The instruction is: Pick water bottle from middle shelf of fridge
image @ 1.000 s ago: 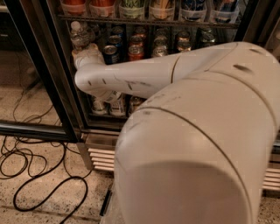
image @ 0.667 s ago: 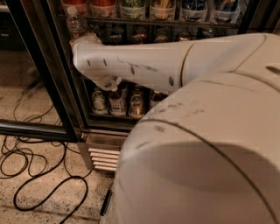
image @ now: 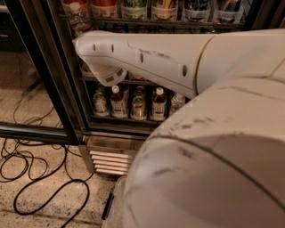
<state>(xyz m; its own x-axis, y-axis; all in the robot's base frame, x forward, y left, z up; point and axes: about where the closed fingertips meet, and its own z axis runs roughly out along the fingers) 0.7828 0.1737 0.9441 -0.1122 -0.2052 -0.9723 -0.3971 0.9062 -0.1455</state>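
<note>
The water bottle (image: pixel 79 18), clear with a white cap, shows at the top left of the open fridge (image: pixel 67 89), just above the end of my white arm (image: pixel 147 58). The arm reaches in from the right across the row over the middle shelf (image: pixel 133 83) and hides its cans. My gripper is hidden behind the arm's end, below the bottle. I cannot see whether it touches the bottle.
Small bottles of brown liquid (image: pixel 118 102) stand on the rack below. Clear plastic tubs of colourful items line the top. The black door frame (image: pixel 40 67) slants at the left. The steel grille (image: pixel 111 161) is at the base. Black cables (image: pixel 44 191) lie on the floor.
The arm has swung up and now lies across the can row. The water bottle shows higher than before, its cap now near the top edge.
</note>
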